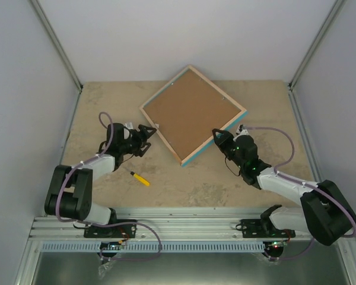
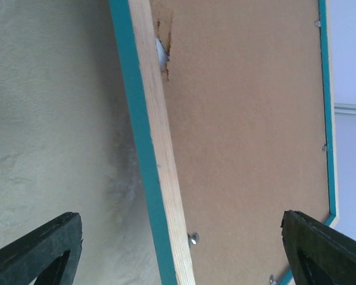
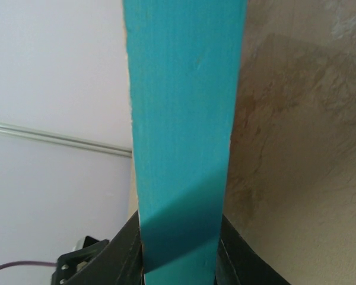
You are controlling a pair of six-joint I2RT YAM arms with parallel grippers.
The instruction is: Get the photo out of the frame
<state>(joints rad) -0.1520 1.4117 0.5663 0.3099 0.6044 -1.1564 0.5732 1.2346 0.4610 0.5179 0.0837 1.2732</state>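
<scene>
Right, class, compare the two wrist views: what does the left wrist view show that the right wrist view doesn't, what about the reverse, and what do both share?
Only the left wrist view: the light-wood back of the frame, the brown backing board, a small metal tab at its edge, a torn spot, and the open left hand.
Only the right wrist view: the right hand shut on the frame's edge, and a purple cable.
Both: the frame's turquoise paint, the mottled table and the pale wall.
</scene>
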